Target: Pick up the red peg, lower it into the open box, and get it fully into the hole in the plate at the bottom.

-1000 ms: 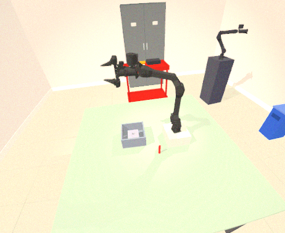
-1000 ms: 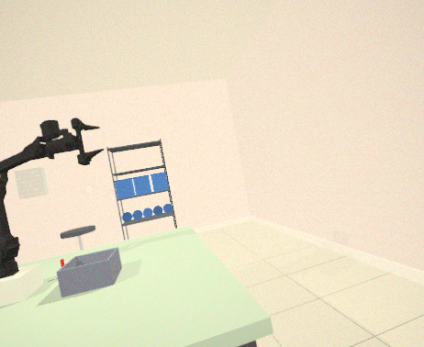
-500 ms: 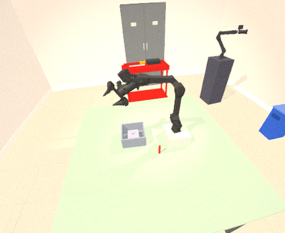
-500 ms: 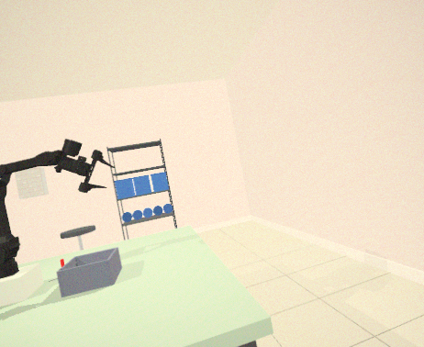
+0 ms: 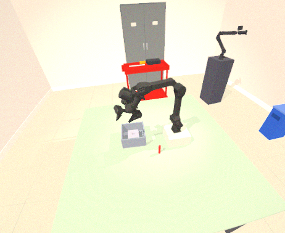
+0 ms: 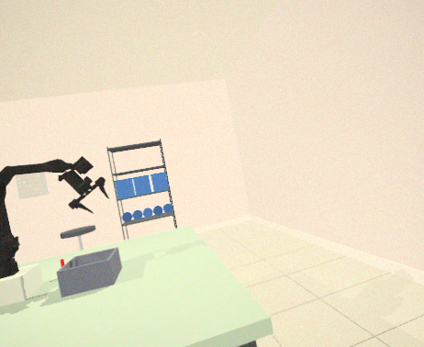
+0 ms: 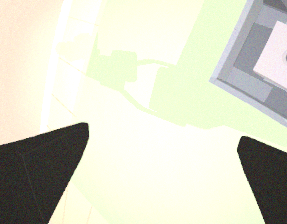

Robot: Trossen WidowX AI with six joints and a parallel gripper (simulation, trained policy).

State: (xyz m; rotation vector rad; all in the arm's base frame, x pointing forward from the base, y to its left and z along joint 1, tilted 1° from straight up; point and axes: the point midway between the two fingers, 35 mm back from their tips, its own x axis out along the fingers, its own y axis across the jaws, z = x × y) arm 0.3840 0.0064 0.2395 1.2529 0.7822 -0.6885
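The red peg [image 5: 159, 149] [image 6: 62, 263] stands upright on the green table top [image 5: 110, 185] [image 6: 201, 294], outside the box and near the arm's base. It does not show in the wrist view. The grey open box [image 5: 134, 142] [image 6: 88, 277] [image 7: 226, 60] holds a pale plate [image 5: 129, 135] [image 7: 274, 55] at its bottom, with a round hole partly visible in the wrist view. My gripper [image 5: 123, 121] [image 6: 100, 206] [image 7: 165, 137] is wide open and empty. It hangs in the air above the level of the box, its fingers angled downward, away from the peg.
The arm's white base block [image 5: 178, 138] [image 6: 4, 291] stands to the right of the box in the top view. A red cart [image 5: 145, 68], a dark pedestal [image 5: 216, 80] with another arm and a blue bin [image 5: 277, 123] stand beyond the table. A shelf rack [image 6: 134, 148] stands behind in the exterior view.
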